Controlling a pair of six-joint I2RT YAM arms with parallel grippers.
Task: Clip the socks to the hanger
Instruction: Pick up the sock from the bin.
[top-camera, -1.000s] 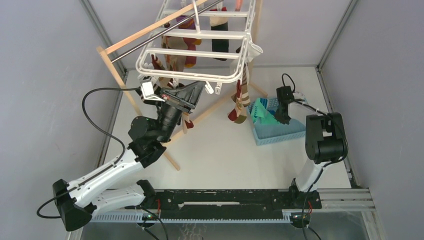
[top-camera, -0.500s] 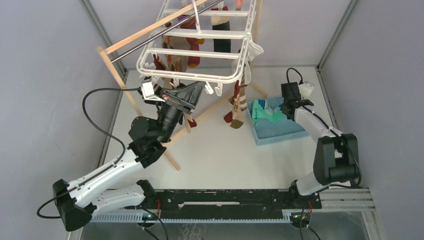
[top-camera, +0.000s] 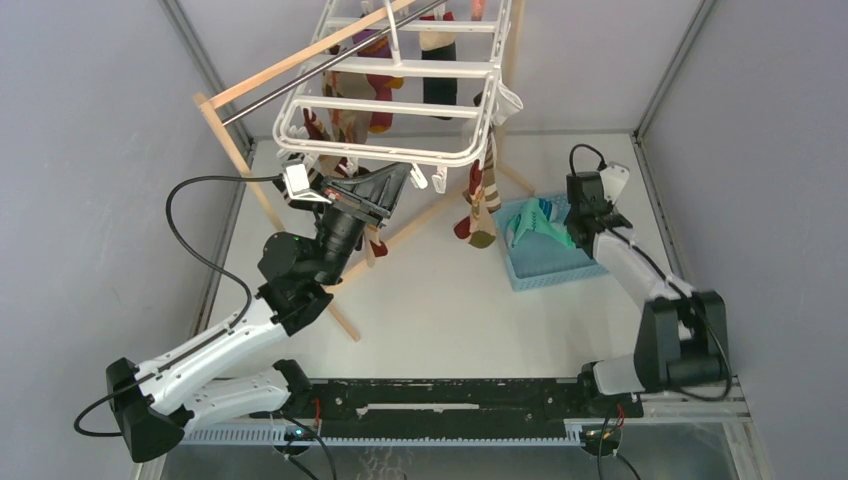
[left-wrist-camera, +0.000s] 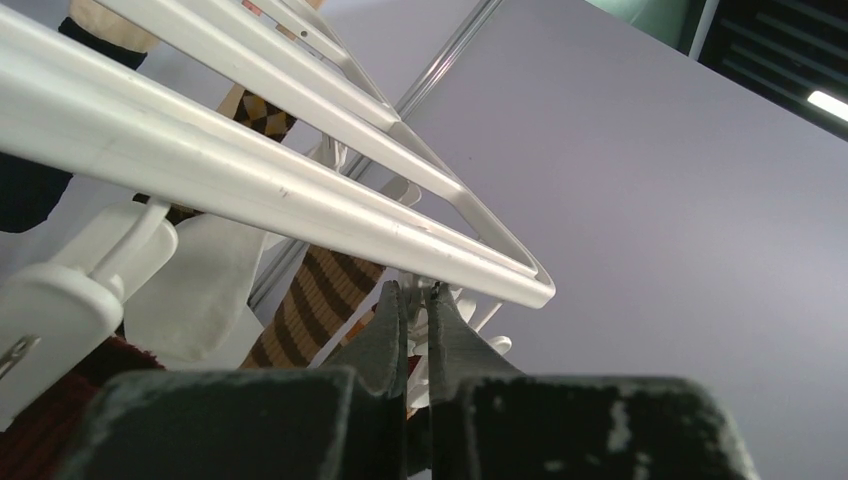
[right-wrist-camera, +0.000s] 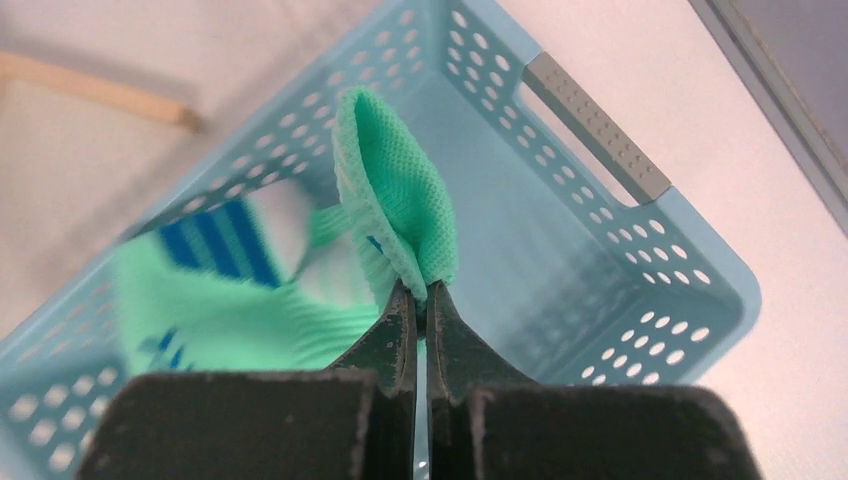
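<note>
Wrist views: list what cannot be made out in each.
- Right wrist: mint-green sock with white and blue patches, left end blurred; light-blue perforated plastic basket, near wall hidden behind the right claw.
- Left wrist: whether the left claw pinches anything, hidden by its own body; white plastic drying frame, cut off by the edges.

Soft, even light is spreading over the top view and is casting only faint shadows on the table (top-camera: 450, 300). Just left of the right gripper (right-wrist-camera: 421, 295), the lower part of the mint-green sock (right-wrist-camera: 395, 200) is smearing into motion blur, while the basket (right-wrist-camera: 640, 250) wall to its right is showing crisp. Above the left gripper (left-wrist-camera: 412, 300), the hanger (left-wrist-camera: 250, 190) bars are glaring near-white, the clip (left-wrist-camera: 60, 300) at lower left is falling out of focus, and a ceiling light strip (left-wrist-camera: 828, 103) at upper right is glowing.
</note>
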